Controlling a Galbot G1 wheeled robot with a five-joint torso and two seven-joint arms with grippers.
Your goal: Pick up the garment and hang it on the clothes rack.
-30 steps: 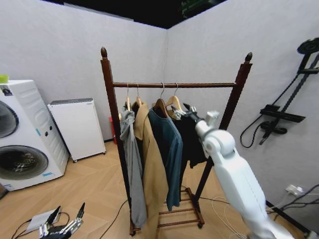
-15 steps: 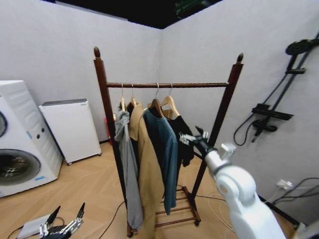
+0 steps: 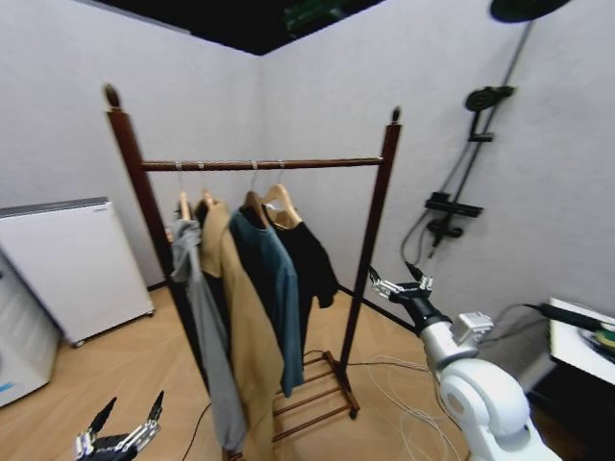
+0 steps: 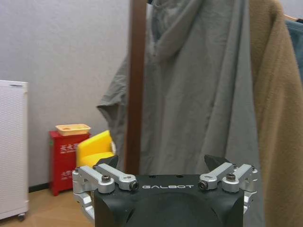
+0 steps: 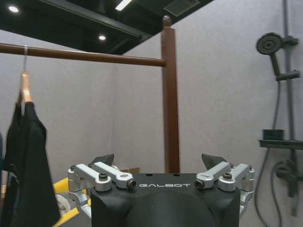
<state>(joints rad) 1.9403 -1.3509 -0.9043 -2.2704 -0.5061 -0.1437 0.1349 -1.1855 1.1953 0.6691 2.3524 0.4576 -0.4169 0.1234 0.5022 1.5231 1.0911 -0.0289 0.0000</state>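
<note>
The garment point(image 3: 309, 261), a short black top on a light wooden hanger point(image 3: 280, 198), hangs at the right end of the row on the clothes rack point(image 3: 377, 230), next to a dark teal shirt point(image 3: 273, 288). It also shows in the right wrist view as the black garment point(image 5: 28, 170) under the rod point(image 5: 94, 56). My right gripper point(image 3: 399, 285) is open and empty, right of the rack's right post and apart from the clothes. Low at the left, my left gripper point(image 3: 120, 437) is open and idle, facing the grey hooded jacket point(image 4: 199, 94).
A tan coat point(image 3: 240, 327) and the grey jacket point(image 3: 197, 327) hang further left. A white cabinet point(image 3: 67, 259) stands by the left wall. A shower fixture point(image 3: 461, 192) is on the right wall, with cables point(image 3: 394, 379) on the floor and a table edge point(image 3: 577, 336).
The head view has swung to the right. My right gripper has drawn back from the black garment and dropped lower, past the right post. The garment stays on the rod.
</note>
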